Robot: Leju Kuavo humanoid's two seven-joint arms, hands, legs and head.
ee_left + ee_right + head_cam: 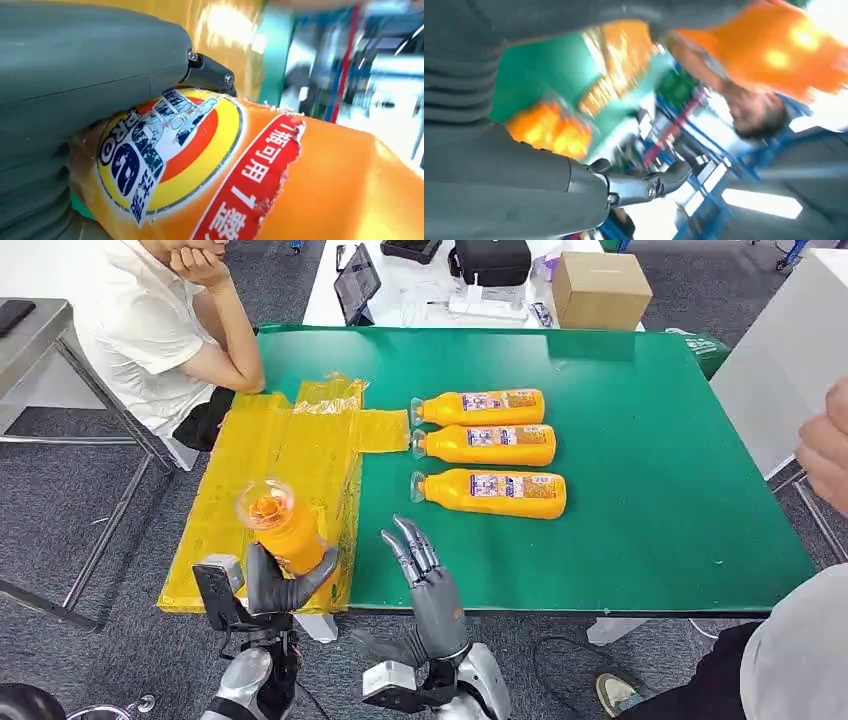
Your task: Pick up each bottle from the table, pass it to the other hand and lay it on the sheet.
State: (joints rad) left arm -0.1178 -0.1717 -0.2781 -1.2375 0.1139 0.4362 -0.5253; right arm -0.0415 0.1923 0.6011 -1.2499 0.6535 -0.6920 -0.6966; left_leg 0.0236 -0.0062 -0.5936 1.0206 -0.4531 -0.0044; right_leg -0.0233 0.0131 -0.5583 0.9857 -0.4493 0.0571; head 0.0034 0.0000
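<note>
While gripping bottle [283, 530] — left hand [278, 585] roughly level.

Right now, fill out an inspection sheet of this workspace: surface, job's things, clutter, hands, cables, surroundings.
Surface: green table, with a yellow sheet spread over its left end.
Job's things: three orange bottles lie side by side on the green, caps toward the sheet; a fourth bottle is held above the sheet's near part.
Clutter: nothing seen on the green table.
Hands: left hand grips the fourth bottle; right hand beside it holds nothing, fingers apart.
Cables: a dark cable on the floor under the near edge.
Surroundings: a seated person at the far left; a white table behind with a cardboard box and tablet; another person's hand at the right.
</note>
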